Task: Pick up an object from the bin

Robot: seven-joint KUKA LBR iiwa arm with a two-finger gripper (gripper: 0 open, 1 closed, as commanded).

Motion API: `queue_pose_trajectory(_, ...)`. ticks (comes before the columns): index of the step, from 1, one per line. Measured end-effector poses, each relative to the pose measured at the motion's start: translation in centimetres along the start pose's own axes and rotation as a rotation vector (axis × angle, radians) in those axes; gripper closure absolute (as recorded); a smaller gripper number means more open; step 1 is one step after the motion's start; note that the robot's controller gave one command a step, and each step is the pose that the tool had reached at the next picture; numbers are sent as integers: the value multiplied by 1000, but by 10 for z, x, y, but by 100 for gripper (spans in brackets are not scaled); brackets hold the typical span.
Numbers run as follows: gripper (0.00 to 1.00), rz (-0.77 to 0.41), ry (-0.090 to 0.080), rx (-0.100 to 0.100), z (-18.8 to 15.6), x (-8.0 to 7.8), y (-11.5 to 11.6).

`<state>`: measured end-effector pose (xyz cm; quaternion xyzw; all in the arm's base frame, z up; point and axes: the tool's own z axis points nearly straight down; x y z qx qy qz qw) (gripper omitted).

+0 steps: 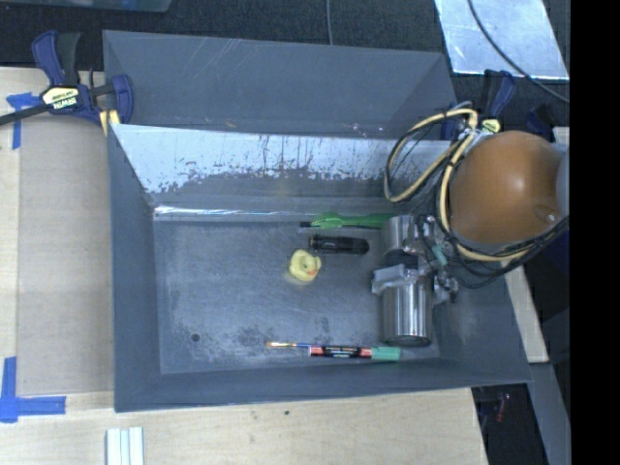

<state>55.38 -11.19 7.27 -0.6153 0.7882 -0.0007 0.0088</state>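
In the grey metal bin (225,303), we see the arm reaching in from the right, its rounded orange cover (504,190) and looped yellow and black cables (423,151) hanging over the bin's right wall. The gripper (407,335) points down at the right end of the bin floor, close to the front wall. Its silver cylindrical body hides the tip, so we cannot tell whether it is open or closed, and we see nothing in its hold.

Nearest to it lies a slim pen (334,351), banded in red and black with a green end, stretched along the foot of the front wall; that green end sits just beside the gripper's lower edge, and we cannot say whether the two touch.

Farther off, near the middle of the floor, rests a small yellow lump (303,266). Behind it a short black marker (339,245) lies flat, and a thin green stick (351,223) runs along the foot of the back wall, its right end close to the arm's wrist. These three lie apart from one another.
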Motion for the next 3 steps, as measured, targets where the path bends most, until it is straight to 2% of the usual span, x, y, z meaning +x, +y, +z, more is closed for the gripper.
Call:
queue_pose_trajectory(1, 100, 1, 0, 1, 0, 0, 0)
queue_pose_trajectory(3, 100, 3, -2, -4, -46, 0, 1)
